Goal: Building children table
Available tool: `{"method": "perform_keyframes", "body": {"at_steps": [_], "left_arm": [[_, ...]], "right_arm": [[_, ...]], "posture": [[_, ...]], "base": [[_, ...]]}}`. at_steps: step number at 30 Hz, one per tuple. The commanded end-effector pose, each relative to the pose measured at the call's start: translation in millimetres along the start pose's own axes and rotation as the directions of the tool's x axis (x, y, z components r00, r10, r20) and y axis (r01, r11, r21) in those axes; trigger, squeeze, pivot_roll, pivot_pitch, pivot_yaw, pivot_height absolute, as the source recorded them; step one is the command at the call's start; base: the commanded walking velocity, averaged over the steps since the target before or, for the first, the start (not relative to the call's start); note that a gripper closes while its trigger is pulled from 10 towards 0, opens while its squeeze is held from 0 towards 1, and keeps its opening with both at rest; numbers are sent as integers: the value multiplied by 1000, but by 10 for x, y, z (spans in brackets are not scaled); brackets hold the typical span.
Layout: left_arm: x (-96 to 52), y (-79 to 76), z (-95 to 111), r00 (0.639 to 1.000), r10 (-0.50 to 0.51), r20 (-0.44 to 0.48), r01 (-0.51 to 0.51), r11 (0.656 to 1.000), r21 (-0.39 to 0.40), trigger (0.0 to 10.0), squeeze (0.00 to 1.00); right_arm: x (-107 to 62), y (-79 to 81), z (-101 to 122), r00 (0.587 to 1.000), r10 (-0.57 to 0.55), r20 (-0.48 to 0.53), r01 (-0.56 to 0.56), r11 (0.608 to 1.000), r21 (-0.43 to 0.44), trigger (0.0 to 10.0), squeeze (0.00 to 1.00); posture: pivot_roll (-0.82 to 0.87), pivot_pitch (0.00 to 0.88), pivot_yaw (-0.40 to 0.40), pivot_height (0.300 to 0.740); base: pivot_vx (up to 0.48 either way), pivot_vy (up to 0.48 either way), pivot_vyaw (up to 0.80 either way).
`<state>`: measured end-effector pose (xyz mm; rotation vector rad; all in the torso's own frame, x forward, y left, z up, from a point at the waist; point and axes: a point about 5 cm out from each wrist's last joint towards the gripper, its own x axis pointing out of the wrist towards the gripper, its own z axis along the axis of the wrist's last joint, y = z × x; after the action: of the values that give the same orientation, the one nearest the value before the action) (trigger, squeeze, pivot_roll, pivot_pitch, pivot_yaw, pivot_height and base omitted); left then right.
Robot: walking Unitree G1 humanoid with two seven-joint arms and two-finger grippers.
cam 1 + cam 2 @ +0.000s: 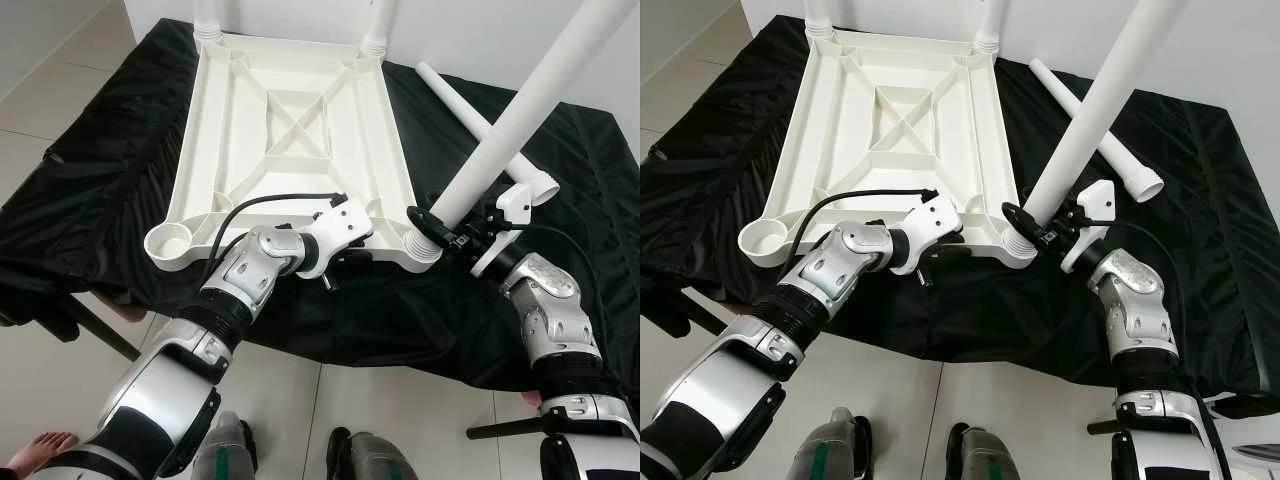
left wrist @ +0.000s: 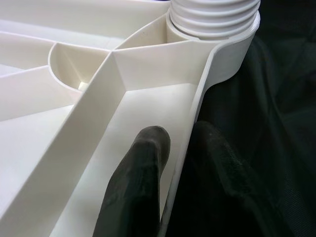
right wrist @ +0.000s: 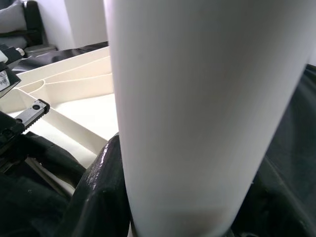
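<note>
Left pincer (image 1: 345, 255): clamped on near rim of upturned white plastic tabletop (image 1: 290, 120), one black finger (image 2: 136, 192) inside rim, other outside.
Right pincer (image 1: 440, 228): closed around lower end of long white plastic leg tube (image 1: 520, 105), at tabletop's near right corner.
Held leg: threaded end seated in near right corner socket (image 1: 421, 247), tube tilting up and away.
Near left corner socket (image 1: 168, 243): open round cup.
Tabletop: underside up on black cloth-covered table (image 1: 90, 150), X-ribbing showing.
Spare white leg tube (image 1: 480, 125): lying on cloth, just beyond tabletop's right side.
Far corners: two white legs (image 1: 208, 15) standing upright.
</note>
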<state>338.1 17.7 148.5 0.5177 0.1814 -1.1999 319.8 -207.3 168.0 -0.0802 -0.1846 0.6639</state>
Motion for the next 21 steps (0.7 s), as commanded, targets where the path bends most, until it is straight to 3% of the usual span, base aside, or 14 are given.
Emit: {"method": "perform_keyframes", "body": {"at_steps": [1,17,21], "left_arm": [[19,-33,-19,999,-37,-20,37,999,24,10000,0],[22,-37,-18,999,-37,-17,37,999,23,10000,0],[26,-44,-22,999,-40,-18,40,999,24,10000,0]], "right_arm": [[-52,6,-32,998,-68,7,68,997,44,10000,0],[44,256,14,974,-228,2,228,973,28,10000,0],[75,443,34,958,-284,24,282,958,58,10000,0]], "posture": [[7,81,-54,740],[0,80,-57,740],[0,77,-57,740]], "base": [[0,0,0],[0,0,0],[0,0,0]]}}
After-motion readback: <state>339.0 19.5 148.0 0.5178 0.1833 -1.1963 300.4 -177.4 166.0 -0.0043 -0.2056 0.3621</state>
